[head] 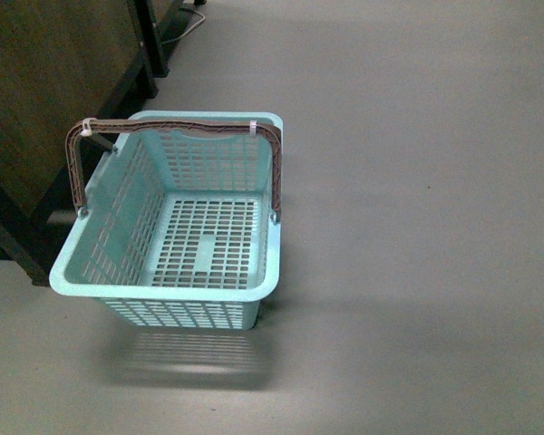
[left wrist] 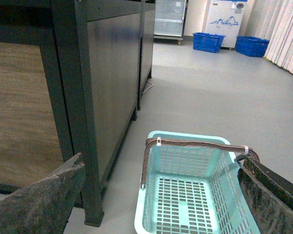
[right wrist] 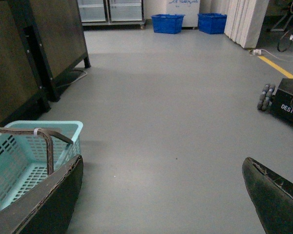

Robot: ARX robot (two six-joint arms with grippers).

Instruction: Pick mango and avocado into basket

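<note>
My left hand (left wrist: 162, 163) is spread wide, gripping nothing, with the basket (head: 163, 288) below it. My right hand (right wrist: 162, 161) is spread too, off to the basket's right. The basket sits upright on the floor (head: 417, 181), handles (head: 177, 124) tied together, just beside a dark cabinet (head: 36, 100). Blue crates (left wrist: 207, 41) stand far off.

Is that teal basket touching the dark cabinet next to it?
Apart. The left wrist view shows a strip of bare floor between the basket and the cabinet leg.
</note>
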